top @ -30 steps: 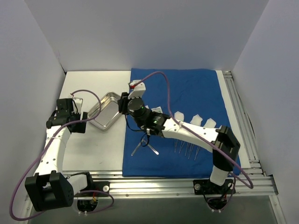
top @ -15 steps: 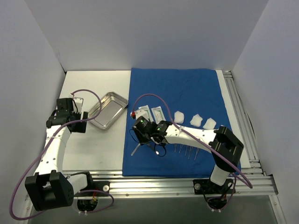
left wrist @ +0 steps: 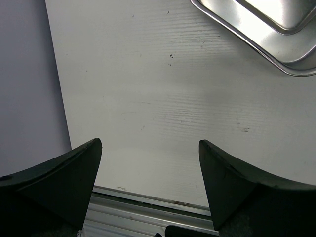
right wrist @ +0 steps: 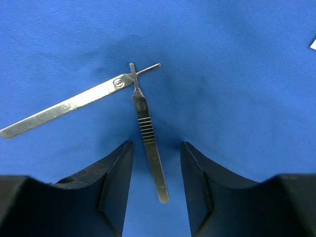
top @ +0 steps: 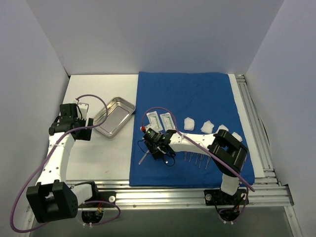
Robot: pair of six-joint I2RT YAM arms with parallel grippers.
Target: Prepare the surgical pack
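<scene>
The royal-blue drape [top: 197,94] lies flat on the right of the table. The steel tray [top: 114,117] stands empty on the white table left of it. Two white sachets [top: 160,120] and several gauze wads [top: 207,127] lie on the drape. My right gripper [top: 154,144] is low over the drape's near-left part. It is open [right wrist: 156,144], and a ribbed metal handle [right wrist: 148,133] lies on the cloth between its fingers, touching neither. A flat metal instrument [right wrist: 64,107] crosses the handle's tip. My left gripper [top: 83,127] is open and empty [left wrist: 150,142] above bare table.
A row of thin metal instruments [top: 197,159] lies on the drape to the right of my right gripper. The tray's corner [left wrist: 276,34] shows at the top right of the left wrist view. The table's aluminium edge rail [left wrist: 148,202] runs just below my left fingers.
My right gripper has moved from beside the tray back and down to the drape's near-left part, over the two crossed instruments. The left arm has not moved.
</scene>
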